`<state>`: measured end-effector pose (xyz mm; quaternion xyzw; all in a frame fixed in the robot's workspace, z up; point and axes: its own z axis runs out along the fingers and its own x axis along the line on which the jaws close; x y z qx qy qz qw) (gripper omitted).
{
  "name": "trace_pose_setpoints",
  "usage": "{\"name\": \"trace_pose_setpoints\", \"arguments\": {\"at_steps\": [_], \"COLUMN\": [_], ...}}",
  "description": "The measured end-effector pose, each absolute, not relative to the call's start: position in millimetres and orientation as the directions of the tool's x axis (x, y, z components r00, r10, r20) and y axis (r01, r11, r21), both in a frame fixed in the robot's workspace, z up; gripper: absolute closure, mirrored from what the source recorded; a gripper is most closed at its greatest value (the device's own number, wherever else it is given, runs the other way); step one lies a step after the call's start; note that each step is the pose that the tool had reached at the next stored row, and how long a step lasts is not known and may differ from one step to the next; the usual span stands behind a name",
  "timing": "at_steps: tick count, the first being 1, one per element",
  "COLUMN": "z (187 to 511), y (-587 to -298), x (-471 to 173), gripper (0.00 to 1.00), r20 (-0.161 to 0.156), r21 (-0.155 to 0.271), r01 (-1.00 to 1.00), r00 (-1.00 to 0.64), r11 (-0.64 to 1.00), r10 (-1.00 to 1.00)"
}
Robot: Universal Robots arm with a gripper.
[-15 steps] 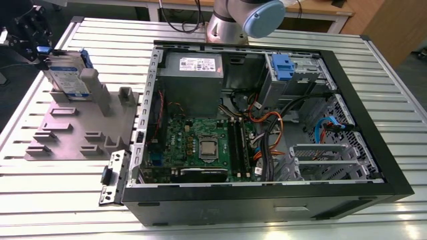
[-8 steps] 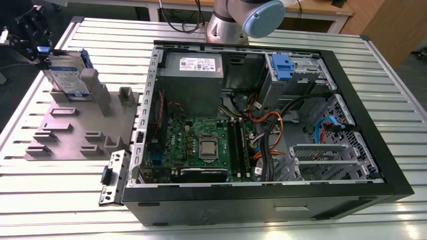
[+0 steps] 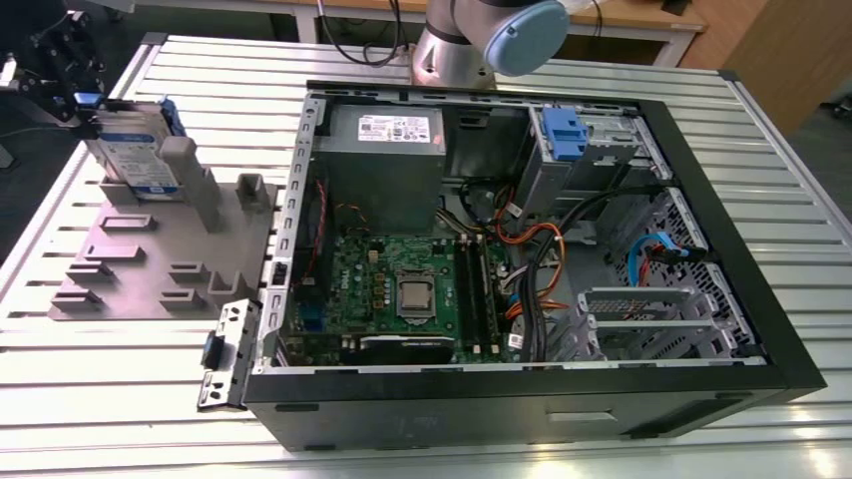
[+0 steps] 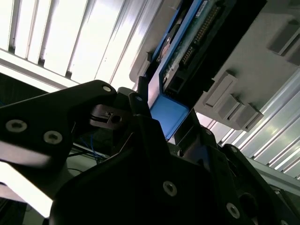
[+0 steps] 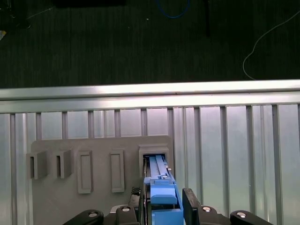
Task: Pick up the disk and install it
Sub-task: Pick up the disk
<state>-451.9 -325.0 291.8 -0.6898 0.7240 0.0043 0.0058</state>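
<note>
The disk (image 3: pixel 134 150), a silver drive with a white-and-blue label in a blue carrier, stands upright on edge at the back of the grey fixture (image 3: pixel 147 259), at the exterior view's left. My gripper (image 3: pixel 83 100) is at its upper end, part open around the blue carrier tab. In the first wrist view the black fingers (image 5: pixel 190 204) flank the blue carrier (image 5: pixel 161 190), which runs down into a slot of the fixture (image 5: pixel 93 197). In the second wrist view the gripper's part-open fingers are around the blue tab, with the drive's underside (image 4: pixel 197 33) beyond it.
An open black computer case (image 3: pixel 745 249) lies on the slatted metal table (image 3: pixel 80 379), to the fixture's right in the exterior view. Inside are a grey power supply (image 3: pixel 386 135), a motherboard (image 3: pixel 399 284), cables, and a drive cage with a blue latch (image 3: pixel 565 135). The arm's base (image 3: pixel 466 40) stands behind the case.
</note>
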Motion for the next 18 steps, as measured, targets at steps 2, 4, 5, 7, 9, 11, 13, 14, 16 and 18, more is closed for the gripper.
{"name": "trace_pose_setpoints", "arguments": {"at_steps": [2,4,5,7,9,11,13,14,16,18], "z": [291.8,291.7,291.8,291.7,291.7,291.7,291.6,291.6,291.5,291.5], "y": [-324.9,-324.9,-324.8,-324.8,-324.7,-324.7,-324.5,-324.5,-324.5,-324.3], "x": [-451.9,-451.9,-451.9,-451.9,-451.9,-451.9,-451.9,-451.9,-451.9,-451.9], "gripper": [0.53,0.54,0.54,0.61,0.61,0.61,0.61,0.61,0.62,0.63], "r20": [-0.014,-0.014,-0.014,-0.014,-0.014,-0.014,-0.014,-0.014,-0.014,-0.014], "r21": [-0.002,-0.002,-0.002,-0.002,-0.002,-0.002,-0.002,-0.002,-0.002,-0.002], "r01": [-0.999,-0.999,-0.999,-0.999,-0.999,-0.999,-0.999,-0.999,-0.999,-0.999], "r00": [-0.048,-0.048,-0.048,-0.048,-0.048,-0.048,-0.048,-0.048,-0.048,-0.048], "r11": [0.048,0.048,0.048,0.048,0.048,0.048,0.048,0.048,0.048,0.048], "r10": [-0.999,-0.999,-0.999,-0.999,-0.999,-0.999,-0.999,-0.999,-0.999,-0.999]}}
